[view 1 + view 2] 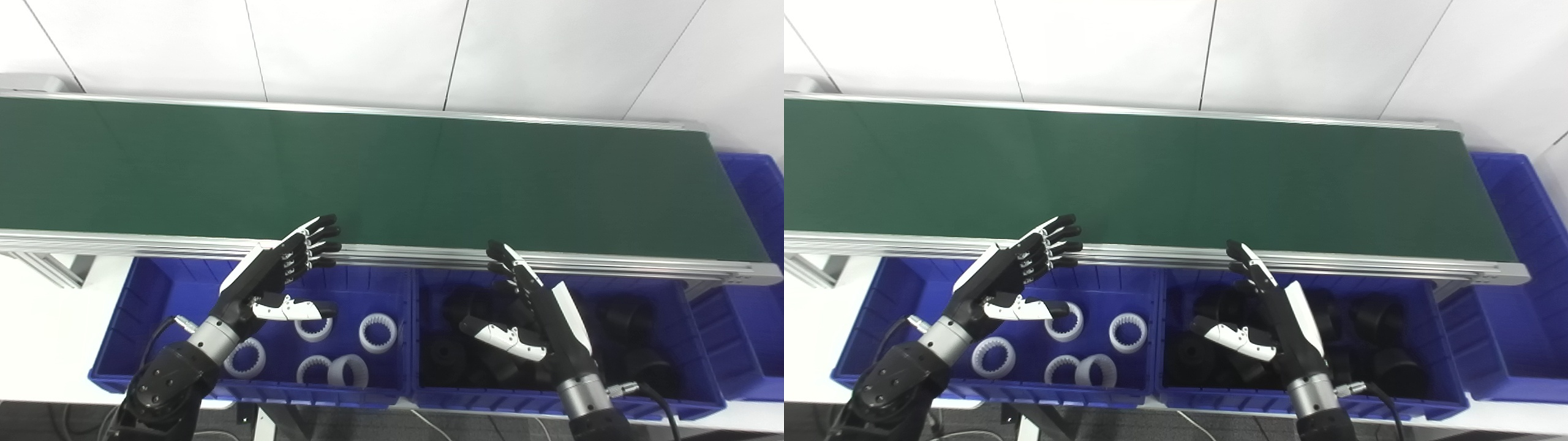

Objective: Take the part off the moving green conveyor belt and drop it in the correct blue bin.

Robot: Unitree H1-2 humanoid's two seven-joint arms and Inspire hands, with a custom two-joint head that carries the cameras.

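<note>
The green conveyor belt (392,171) runs across the view with no part on it. My left hand (278,269) hovers open over the left blue bin (116,343), its fingers stretched toward the belt's near rail. Several white toothed rings (377,332) lie in that bin. My right hand (533,312) hangs open above the right blue bin (698,392), which holds several black parts (446,355). Neither hand holds anything.
The belt's aluminium rail (392,252) runs along the front, just above the bins. A third blue bin (756,202) stands at the belt's right end. White wall panels rise behind the belt.
</note>
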